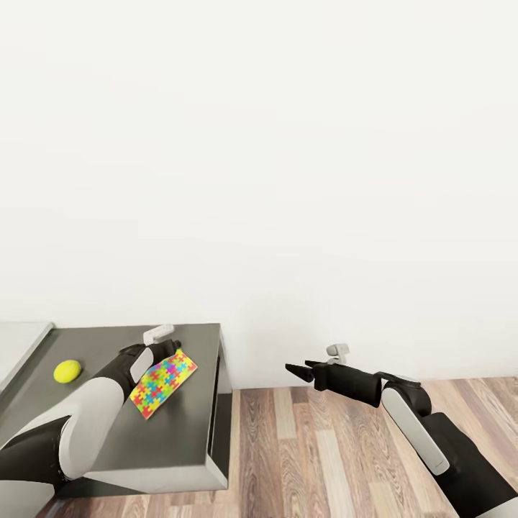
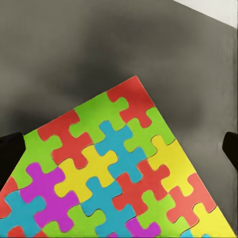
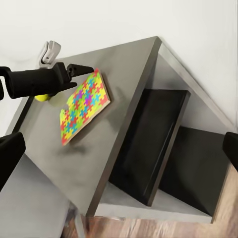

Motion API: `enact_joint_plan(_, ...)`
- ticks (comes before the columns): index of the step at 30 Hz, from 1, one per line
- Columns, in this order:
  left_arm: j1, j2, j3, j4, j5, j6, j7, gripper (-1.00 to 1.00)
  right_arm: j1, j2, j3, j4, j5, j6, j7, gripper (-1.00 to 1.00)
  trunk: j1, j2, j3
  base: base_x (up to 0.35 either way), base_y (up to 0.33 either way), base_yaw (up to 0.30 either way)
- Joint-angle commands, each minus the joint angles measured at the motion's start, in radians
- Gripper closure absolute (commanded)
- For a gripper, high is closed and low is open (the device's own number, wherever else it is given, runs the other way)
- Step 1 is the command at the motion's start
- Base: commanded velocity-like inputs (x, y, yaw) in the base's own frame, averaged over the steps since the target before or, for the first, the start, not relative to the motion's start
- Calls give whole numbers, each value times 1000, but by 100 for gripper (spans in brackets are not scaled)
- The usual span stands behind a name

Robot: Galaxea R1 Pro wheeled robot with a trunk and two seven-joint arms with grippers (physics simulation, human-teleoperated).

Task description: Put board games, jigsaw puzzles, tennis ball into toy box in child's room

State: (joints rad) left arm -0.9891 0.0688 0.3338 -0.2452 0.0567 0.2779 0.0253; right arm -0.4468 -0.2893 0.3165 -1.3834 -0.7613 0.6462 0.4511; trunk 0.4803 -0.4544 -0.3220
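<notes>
One jigsaw puzzle (image 1: 163,382) is lying under the wide-open, empty left gripper (image 1: 171,351), flat on the table (image 1: 188,446), well in from its edges.

Dark grey table wing (image 1: 183,432): jigsaw puzzle (image 1: 164,382), tennis ball (image 1: 67,371) on top

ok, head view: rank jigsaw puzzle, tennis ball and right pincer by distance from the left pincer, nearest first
1. jigsaw puzzle: directly at the left pincer, on the dark grey wing of the table.
2. tennis ball: on the same wing, further toward the robot's left.
3. right pincer: off the table's right end, over the wood floor.
</notes>
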Motion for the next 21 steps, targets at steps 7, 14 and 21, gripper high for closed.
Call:
enact_joint_plan(7,0,0,1,-2,6,6,2,-100,-1,-1,1,-1,-4,3,0,-100,0,-2,2,-24,0,-83)
enact_joint_plan(14,0,0,2,-2,6,6,2,-100,-1,-2,1,-4,-4,2,0,-100,0,-2,6,-3,0,-70)
enact_joint_plan(21,0,0,2,-2,6,6,2,-100,-1,-2,1,-6,-4,3,-1,-100,0,-2,8,0,0,-59)
